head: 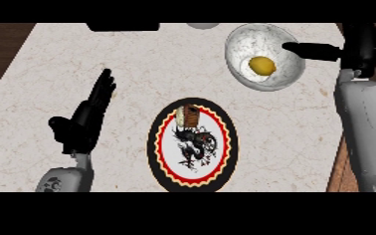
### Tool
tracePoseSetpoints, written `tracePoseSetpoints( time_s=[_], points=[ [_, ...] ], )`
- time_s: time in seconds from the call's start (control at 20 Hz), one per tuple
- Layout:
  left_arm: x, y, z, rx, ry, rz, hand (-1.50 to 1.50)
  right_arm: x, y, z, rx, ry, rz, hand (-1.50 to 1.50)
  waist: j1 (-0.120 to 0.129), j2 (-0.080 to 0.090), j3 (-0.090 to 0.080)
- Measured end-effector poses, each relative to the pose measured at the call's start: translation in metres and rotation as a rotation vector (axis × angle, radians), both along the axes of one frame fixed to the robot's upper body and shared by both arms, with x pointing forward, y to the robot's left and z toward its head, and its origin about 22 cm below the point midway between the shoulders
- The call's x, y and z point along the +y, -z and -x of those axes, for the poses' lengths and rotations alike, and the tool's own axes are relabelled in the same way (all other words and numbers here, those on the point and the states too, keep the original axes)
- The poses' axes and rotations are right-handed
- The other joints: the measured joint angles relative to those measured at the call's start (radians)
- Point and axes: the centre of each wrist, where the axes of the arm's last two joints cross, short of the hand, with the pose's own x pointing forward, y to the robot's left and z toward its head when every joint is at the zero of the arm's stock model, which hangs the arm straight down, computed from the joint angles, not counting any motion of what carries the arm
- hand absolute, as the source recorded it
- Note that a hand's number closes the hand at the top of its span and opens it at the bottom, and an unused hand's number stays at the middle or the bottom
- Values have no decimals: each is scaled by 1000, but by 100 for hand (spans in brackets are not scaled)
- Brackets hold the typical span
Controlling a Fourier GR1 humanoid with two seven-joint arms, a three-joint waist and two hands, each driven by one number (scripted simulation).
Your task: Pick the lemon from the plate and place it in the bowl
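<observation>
Lemon (262, 65) sits inside the marble bowl (242, 40) at the counter's far right — off the plate (165, 132), so the transfer looks done. Plate lies near centre w/ a dragon print and nothing round on it, only a small brownish item at its upper part, too unclear to name. Right hand (312, 50) reaches over the bowl's right rim, fingers straight, holding nothing; it's apart from the lemon, prob. because the fruit has been let go there. Left hand (92, 112) rests open at the view's left, fingers up, idle. Next call, I'd judge — pull the right arm clear of the rim w/o nudging the bowl.
</observation>
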Motion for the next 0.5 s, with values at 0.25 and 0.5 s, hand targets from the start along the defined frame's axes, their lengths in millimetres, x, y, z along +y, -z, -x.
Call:
tracePoseSetpoints(
  time_s=[0.25,0.5],
  points=[
    [-5,0,-3,-4,2,5,0,-23,8,34,-6,-60,-49,-150,2,2,0],
    [-13,1,-2,-4,8,9,0,-33,24,63,-11,-95,-52,-150,6,3,0]
  ],
)
